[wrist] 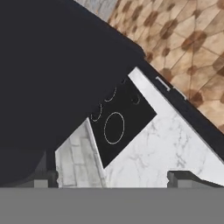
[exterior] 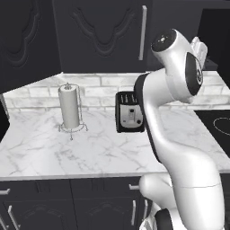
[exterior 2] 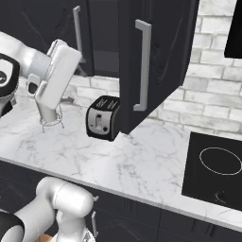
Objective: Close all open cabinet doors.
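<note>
Above the marble counter (exterior 2: 142,160), one matte black cabinet door (exterior 2: 151,61) hangs open, silver-handled; pincer (wrist: 111,179) spread apart

The glossy white robot arm (exterior: 179,148) is showing thick rounded link shells with a smooth plastic sheen, each meeting the next at a dark, near-black joint band. A round dark cap is sitting on its uppermost joint. The white boxy hand housing (exterior 2: 56,75) is ending in two small dark grey finger tips (wrist: 181,178)
</note>
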